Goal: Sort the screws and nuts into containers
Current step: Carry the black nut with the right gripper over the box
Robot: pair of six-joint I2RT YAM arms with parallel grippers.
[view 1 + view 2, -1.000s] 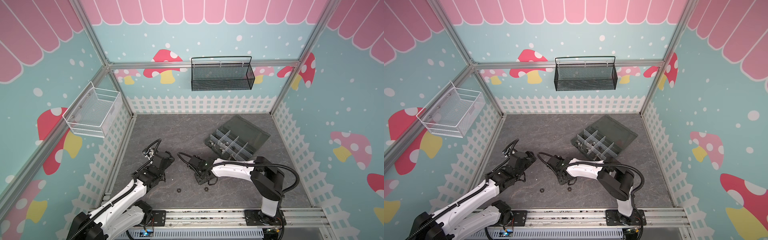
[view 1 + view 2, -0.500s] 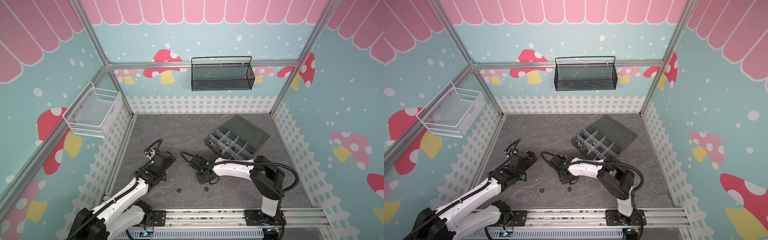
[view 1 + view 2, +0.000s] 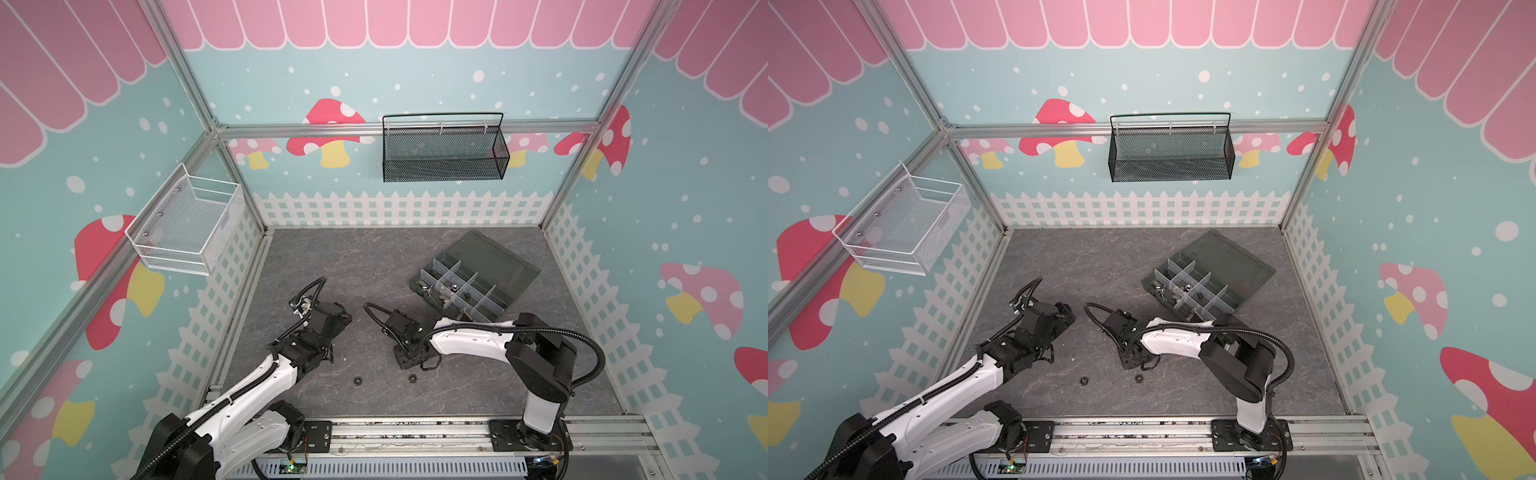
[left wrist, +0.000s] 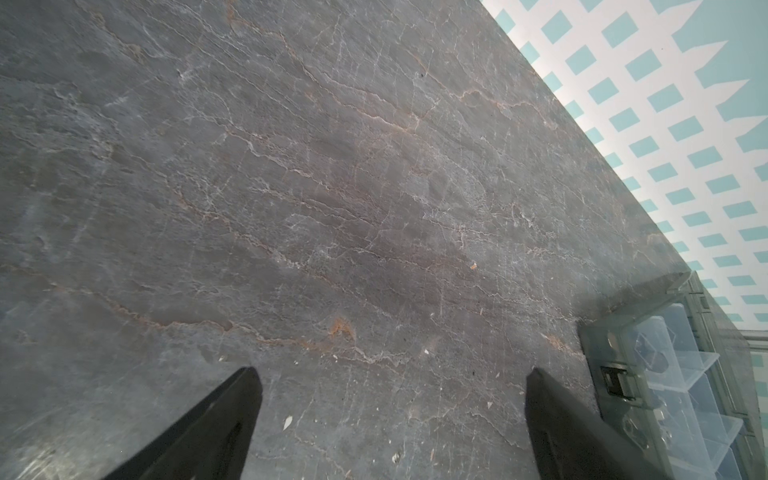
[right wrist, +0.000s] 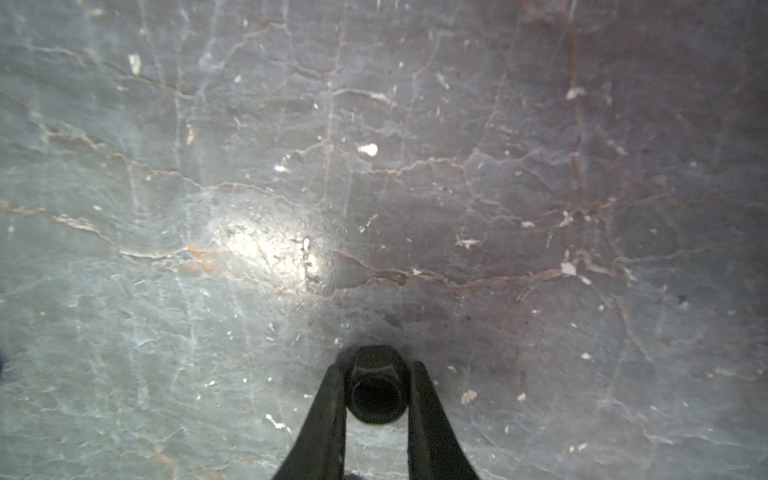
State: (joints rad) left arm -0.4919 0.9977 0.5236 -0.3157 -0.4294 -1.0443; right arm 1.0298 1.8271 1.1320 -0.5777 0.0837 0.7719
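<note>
In the right wrist view a black hex nut lies on the grey floor between the fingers of my right gripper, and both fingers press its sides. In both top views the right gripper points down at the floor left of the organizer box and hides that nut. Two more black nuts lie loose near the front. Small silver pieces sit in the box's nearer compartments. My left gripper hovers open and empty over bare floor.
The box's lid lies open toward the back right. A black mesh basket hangs on the back wall and a white wire basket on the left wall. A metal rail runs along the front edge.
The right gripper's fingers have closed in onto the black nut. The left gripper has shifted slightly to the right and stayed open.
</note>
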